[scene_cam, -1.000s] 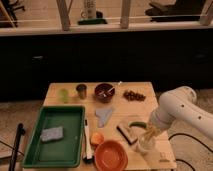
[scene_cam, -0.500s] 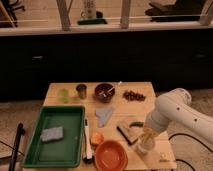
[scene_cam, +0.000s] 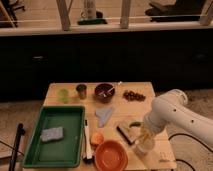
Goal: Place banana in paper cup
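Observation:
The white paper cup (scene_cam: 144, 148) stands near the table's front right corner. Directly above it is my gripper (scene_cam: 144, 135), at the end of the white arm that reaches in from the right. The gripper is shut on the pale yellow banana (scene_cam: 145, 131), which hangs over the cup's mouth. The arm's wrist hides the upper end of the banana, and I cannot tell whether its tip touches the cup.
A green tray (scene_cam: 70, 145) with a grey sponge (scene_cam: 52, 133) fills the left front. An orange bowl (scene_cam: 110, 155) sits left of the cup. A dark block (scene_cam: 125, 131), a green vegetable (scene_cam: 136, 123) and a grey cloth (scene_cam: 104, 116) lie mid-table. A green cup (scene_cam: 63, 94), metal cup (scene_cam: 81, 90) and dark bowl (scene_cam: 105, 92) line the back.
The arm has swung slightly left and the gripper has settled lower over the paper cup with the banana. Nothing else on the table has moved.

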Tool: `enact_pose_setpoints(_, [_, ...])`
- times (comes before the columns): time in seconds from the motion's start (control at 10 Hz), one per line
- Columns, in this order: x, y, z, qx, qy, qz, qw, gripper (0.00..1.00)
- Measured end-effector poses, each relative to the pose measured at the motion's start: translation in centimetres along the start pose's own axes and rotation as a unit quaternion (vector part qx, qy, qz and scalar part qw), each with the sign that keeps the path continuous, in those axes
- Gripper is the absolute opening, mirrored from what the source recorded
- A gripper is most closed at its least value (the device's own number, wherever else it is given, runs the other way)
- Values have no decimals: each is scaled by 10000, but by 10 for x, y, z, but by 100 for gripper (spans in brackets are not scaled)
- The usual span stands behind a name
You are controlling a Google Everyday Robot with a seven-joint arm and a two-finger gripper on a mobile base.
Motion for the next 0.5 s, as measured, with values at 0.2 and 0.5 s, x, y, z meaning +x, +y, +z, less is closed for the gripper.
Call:
enact_pose_setpoints(0.2, [3,5,-7,50,-23,-53,10000,0])
enact_pose_setpoints(0.5, [11,22,-17,66,-131,-138,9998,0])
